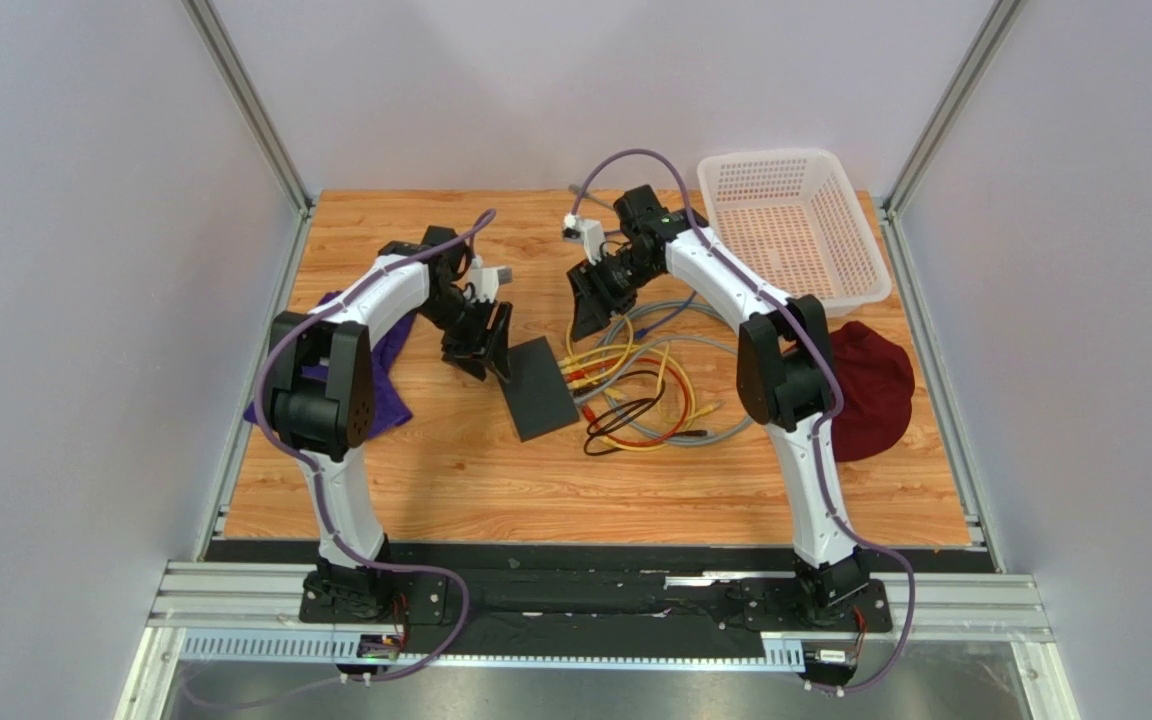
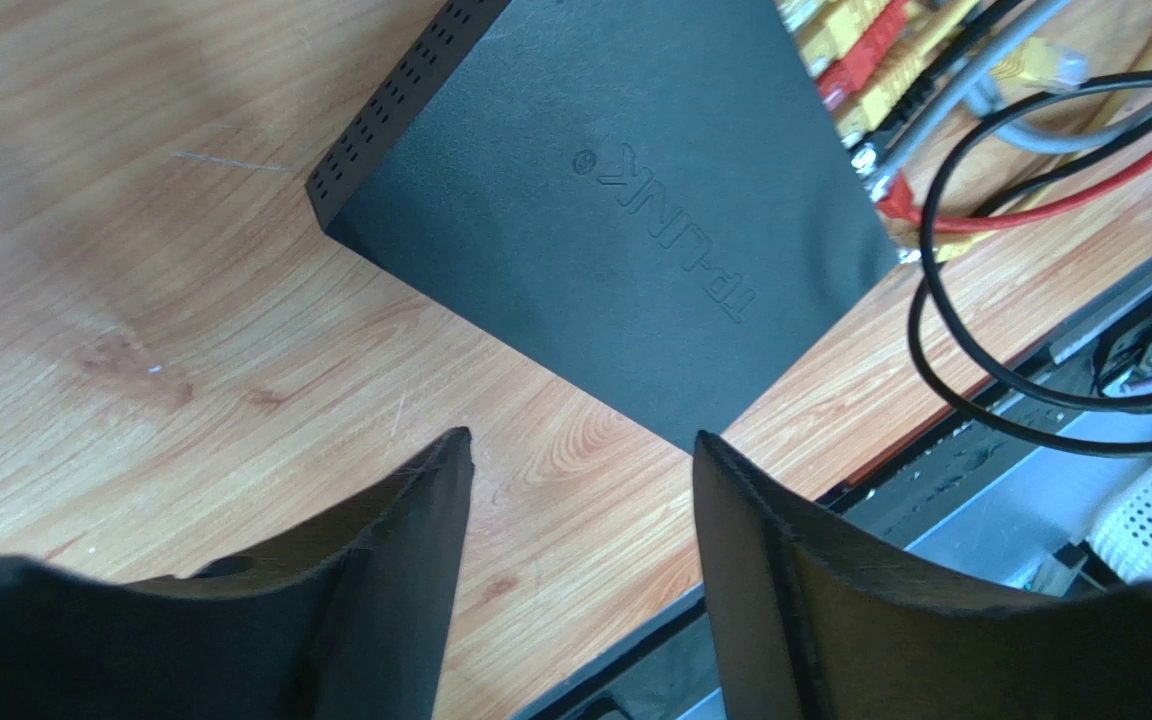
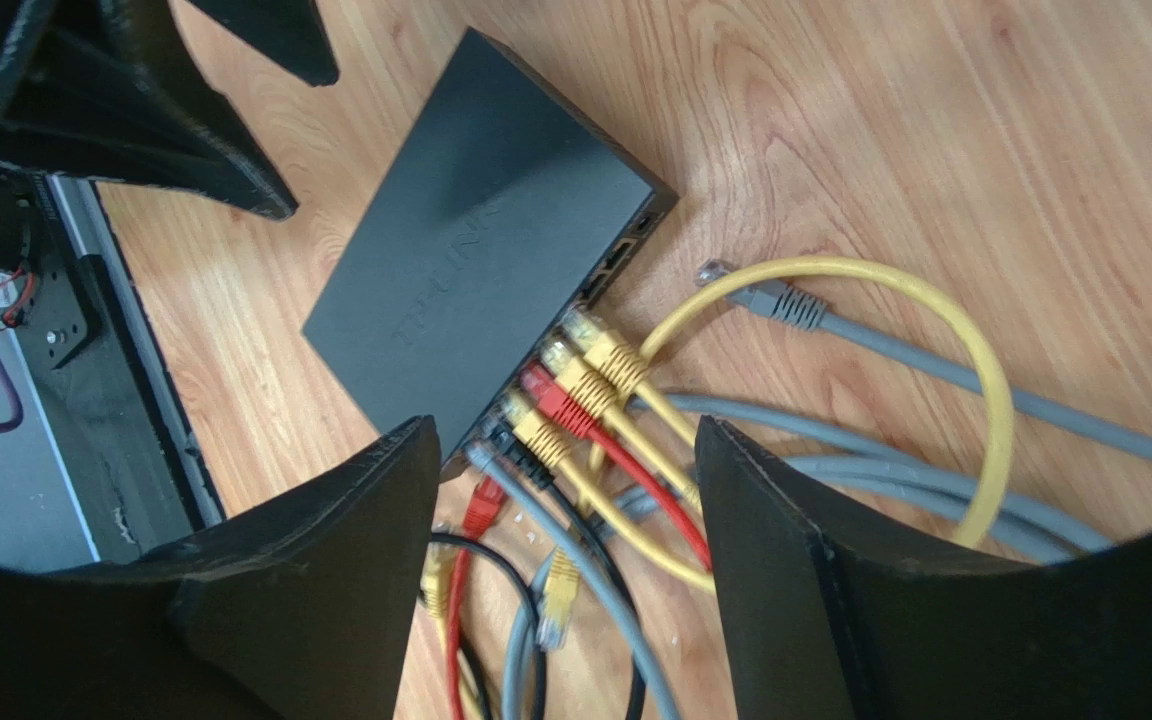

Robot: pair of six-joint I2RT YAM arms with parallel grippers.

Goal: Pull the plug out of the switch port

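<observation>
Left gripper (image 2: pixel 579 450): fingers wide apart, empty, poised by a corner of the switch (image 2: pixel 612 225). Right gripper (image 3: pixel 567 438): wide apart, empty, above the yellow and red plugs (image 3: pixel 585 383) seated in the switch's ports. The switch lies flat mid-table (image 1: pixel 432 465).

the switch (image 1: pixel 540 386) is matte black, with rows of small vent holes dotting one side and a logo in the same black on top. the plugs (image 3: pixel 597 360) at its right edge are yellow and red. the cables (image 1: pixel 642 398) to the right are yellow, red, grey and black. the table (image 1: pixel 432 480) is orange-brown wood with streaky grain. the basket (image 1: pixel 785 225) at the far right is white with a fine perforated pattern. the cloth (image 1: pixel 384 393) on the left is purple and the cloth (image 1: pixel 875 390) on the right is dark red. the left arm (image 1: pixel 364 308) and right arm (image 1: pixel 725 278) are white with black joints, each with a purple hose (image 1: pixel 635 153). the left gripper (image 2: pixel 582 465) and right gripper (image 3: pixel 567 450) are black.
</observation>
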